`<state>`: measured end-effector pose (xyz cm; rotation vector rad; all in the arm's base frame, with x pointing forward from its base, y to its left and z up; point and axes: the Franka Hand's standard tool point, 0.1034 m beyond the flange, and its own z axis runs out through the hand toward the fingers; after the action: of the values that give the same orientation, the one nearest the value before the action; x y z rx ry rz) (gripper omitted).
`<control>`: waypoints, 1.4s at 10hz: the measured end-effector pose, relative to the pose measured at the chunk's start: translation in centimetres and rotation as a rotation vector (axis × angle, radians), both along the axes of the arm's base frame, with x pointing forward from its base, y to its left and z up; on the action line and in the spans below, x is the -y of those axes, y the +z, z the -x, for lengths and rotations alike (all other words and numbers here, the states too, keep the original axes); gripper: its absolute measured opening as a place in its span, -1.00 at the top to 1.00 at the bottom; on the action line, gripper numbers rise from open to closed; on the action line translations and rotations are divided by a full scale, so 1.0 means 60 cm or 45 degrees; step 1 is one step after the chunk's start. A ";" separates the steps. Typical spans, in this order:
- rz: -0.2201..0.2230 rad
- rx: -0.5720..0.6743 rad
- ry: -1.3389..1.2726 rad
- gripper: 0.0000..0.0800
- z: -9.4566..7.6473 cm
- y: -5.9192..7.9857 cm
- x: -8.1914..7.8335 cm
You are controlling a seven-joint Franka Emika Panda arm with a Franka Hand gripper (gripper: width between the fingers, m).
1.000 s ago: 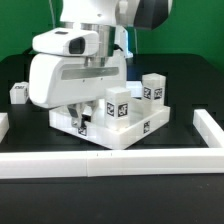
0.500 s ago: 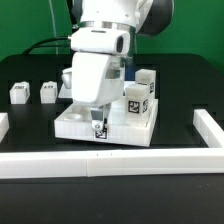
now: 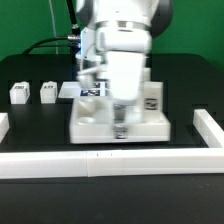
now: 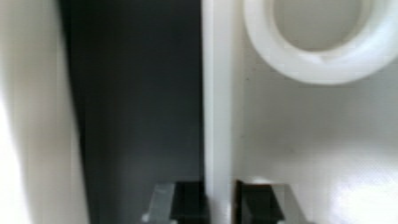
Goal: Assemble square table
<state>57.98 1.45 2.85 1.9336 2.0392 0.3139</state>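
Leftmost in the exterior view, an upturned end of the long white rail (image 3: 100, 162) is seen at the frame edge. The rail is laid along the near side of the black table (image 3: 30, 125) and is turned up again at the exterior view's right. Next, two loose legs are shown lying on the table, well apart from the other parts: the first leg (image 3: 18, 93) and, just beside it, the second leg (image 3: 47, 92). Further right, the marker board (image 3: 70, 89) is seen lying flat, partly hidden behind the arm (image 3: 125, 40). At the centre, the square top (image 3: 150, 128) is set on the table just behind the rail and is largely covered from above by the arm. The gripper (image 3: 120, 124) is seen at the top's near edge. In the wrist view, the raised rim (image 4: 217, 90) is shown passing between the two dark fingers (image 4: 185, 203). These are closed narrowly upon it, so the square top is held by its rim. A round corner socket (image 4: 331, 35) is seen on one side of the rim and dark table surface on the other. At the top's right side, a third leg (image 3: 152, 97) bearing a black-and-white tag is seen upright. Whether it is seated in a socket cannot be told.
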 end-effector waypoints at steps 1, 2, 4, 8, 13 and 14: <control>-0.010 0.062 0.030 0.81 -0.001 0.009 -0.013; 0.032 0.049 0.102 0.81 0.002 0.007 -0.006; 0.066 0.044 0.211 0.81 0.004 0.006 -0.014; 0.271 0.131 0.916 0.80 -0.001 0.011 -0.050; 0.446 0.145 1.467 0.81 0.001 0.005 -0.109; 0.477 0.163 1.594 0.81 0.005 -0.003 -0.118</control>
<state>57.70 8.52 2.65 0.2404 2.6747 0.2598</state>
